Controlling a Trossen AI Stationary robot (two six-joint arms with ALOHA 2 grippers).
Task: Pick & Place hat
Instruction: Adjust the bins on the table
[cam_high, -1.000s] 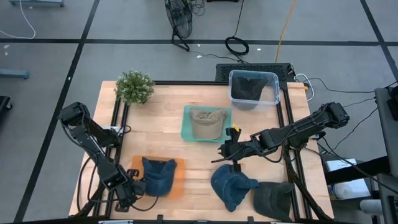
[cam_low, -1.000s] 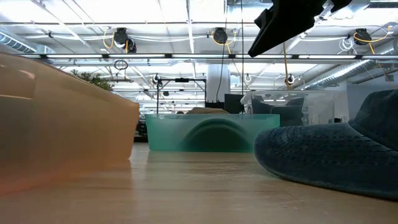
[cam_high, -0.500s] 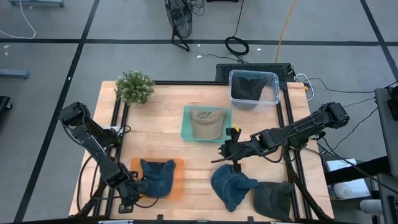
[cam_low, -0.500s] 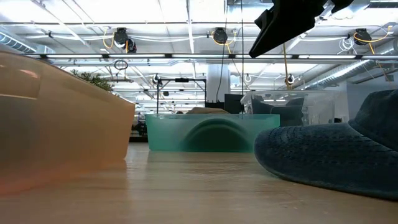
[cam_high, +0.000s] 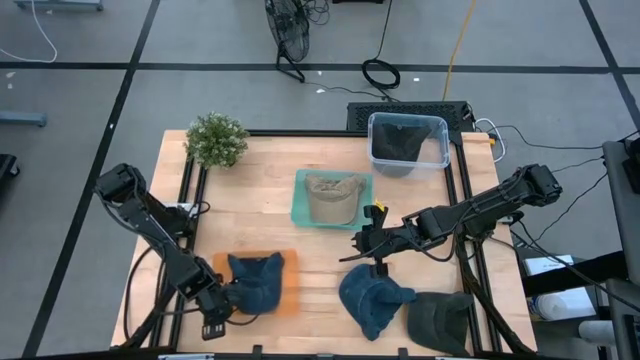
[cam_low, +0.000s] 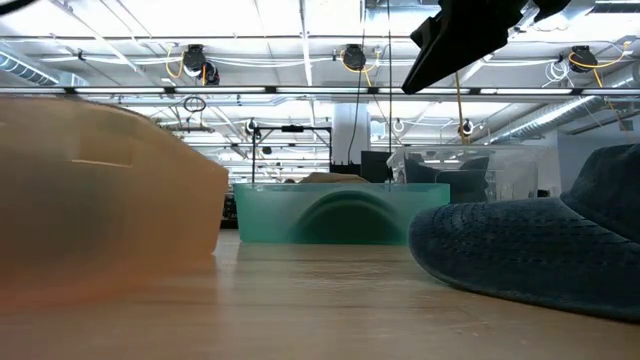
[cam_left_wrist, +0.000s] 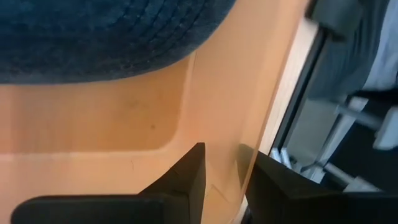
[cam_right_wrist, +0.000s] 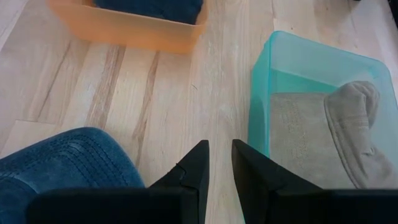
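Observation:
An orange tray (cam_high: 288, 292) sits near the table's front left, with a blue hat (cam_high: 255, 282) lying inside it. My left gripper (cam_high: 216, 306) is part open around the tray's near-left corner. In the left wrist view its fingers (cam_left_wrist: 222, 157) straddle the tray wall, and the blue hat (cam_left_wrist: 106, 37) fills the space beyond. A second blue hat (cam_high: 372, 298) and a dark grey hat (cam_high: 440, 320) lie on the table at front right. My right gripper (cam_high: 358, 252) hovers above the table with nothing in it; its fingers (cam_right_wrist: 219, 149) stand a narrow gap apart. My left gripper has the orange tray's side wall (cam_left_wrist: 227, 130) between its two fingers, close to the near-left corner. One finger (cam_left_wrist: 189, 168) is inside the tray and the other is outside. The fingers slant down from the table's near-left side. In the low view the tray (cam_low: 100, 200) sits at table level.
A teal tray (cam_high: 300, 215) holding a beige hat (cam_high: 333, 198) stands mid-table. A clear bin (cam_high: 407, 140) with a dark hat is at the far right. A potted plant (cam_high: 217, 140) is at the far left. Bare wood lies between the orange tray and the teal one.
My left gripper has shifted a little toward the table's right along the near edge and has rolled about its own axis. The orange tray has moved with it and turned slightly on the table, the blue hat still inside. My right arm has kept still.

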